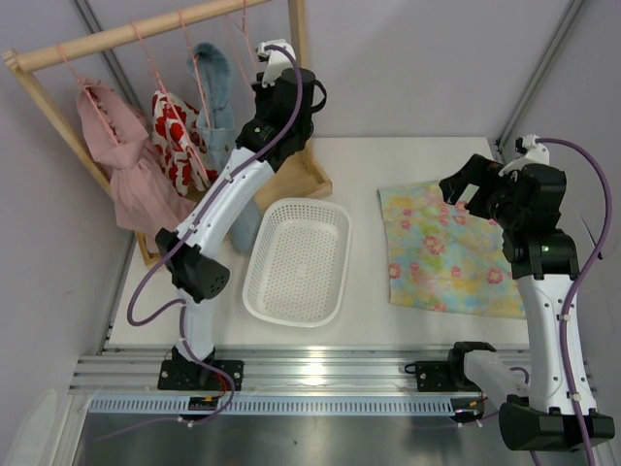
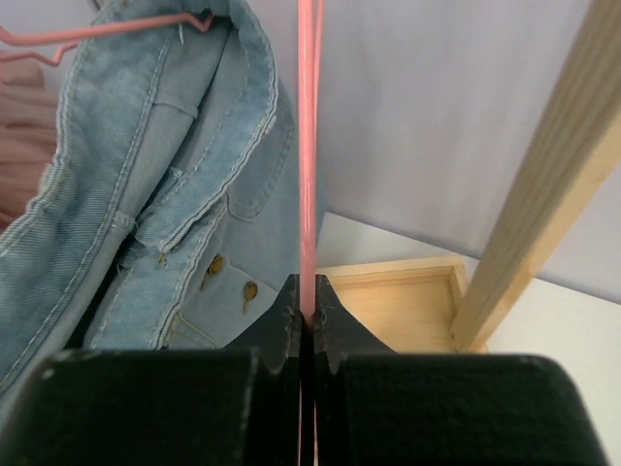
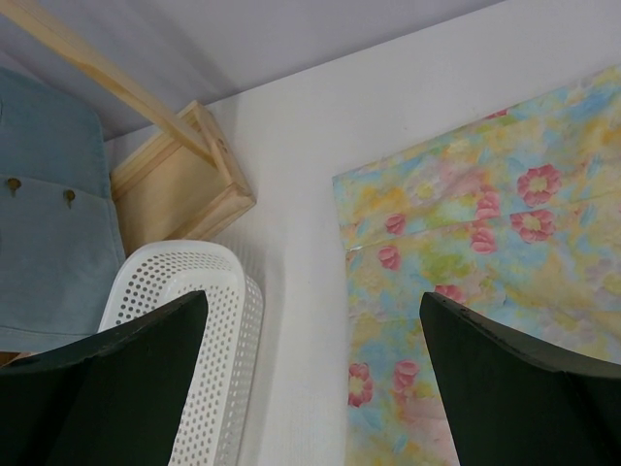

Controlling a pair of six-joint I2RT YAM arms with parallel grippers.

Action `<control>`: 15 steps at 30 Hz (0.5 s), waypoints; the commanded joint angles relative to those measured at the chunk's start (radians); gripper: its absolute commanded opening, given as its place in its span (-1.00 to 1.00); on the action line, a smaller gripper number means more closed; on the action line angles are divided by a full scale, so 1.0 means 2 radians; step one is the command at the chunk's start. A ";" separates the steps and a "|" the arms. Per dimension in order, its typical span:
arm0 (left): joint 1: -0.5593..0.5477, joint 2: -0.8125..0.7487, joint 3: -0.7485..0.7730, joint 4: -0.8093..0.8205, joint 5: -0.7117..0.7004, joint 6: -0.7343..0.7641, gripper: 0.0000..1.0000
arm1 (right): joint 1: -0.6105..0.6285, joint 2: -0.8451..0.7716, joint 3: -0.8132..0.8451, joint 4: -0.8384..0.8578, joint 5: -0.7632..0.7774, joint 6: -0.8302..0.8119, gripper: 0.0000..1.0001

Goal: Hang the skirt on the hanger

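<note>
your left fingers point(image 2: 277, 335) were clamped on the pink hanger point(image 2: 307, 146) wire up at the rack point(image 1: 146, 29), probably to lift it off. the skirt point(image 1: 446, 248) lay flat on the bench point(image 1: 359, 165), right of the basket point(image 1: 296, 262). your right fingers point(image 3: 116, 379) hung wide open over its left edge, holding nothing.

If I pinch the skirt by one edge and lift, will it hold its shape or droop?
It will likely droop: the skirt lies flat with soft creases, like thin floppy cloth. Probably light, since it sits so low on the table. Pushed, it would likely bunch up rather than slide whole.
</note>
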 commanded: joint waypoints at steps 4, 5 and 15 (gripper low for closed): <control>-0.043 -0.063 0.023 0.010 0.003 0.015 -1.00 | 0.002 0.009 0.018 0.004 -0.011 0.012 0.99; -0.053 -0.069 0.019 0.013 0.005 0.016 -1.00 | 0.002 0.009 0.017 0.003 -0.014 0.013 0.99; -0.080 -0.105 0.004 -0.125 0.118 -0.099 -1.00 | 0.002 0.002 0.009 -0.003 -0.008 0.014 0.99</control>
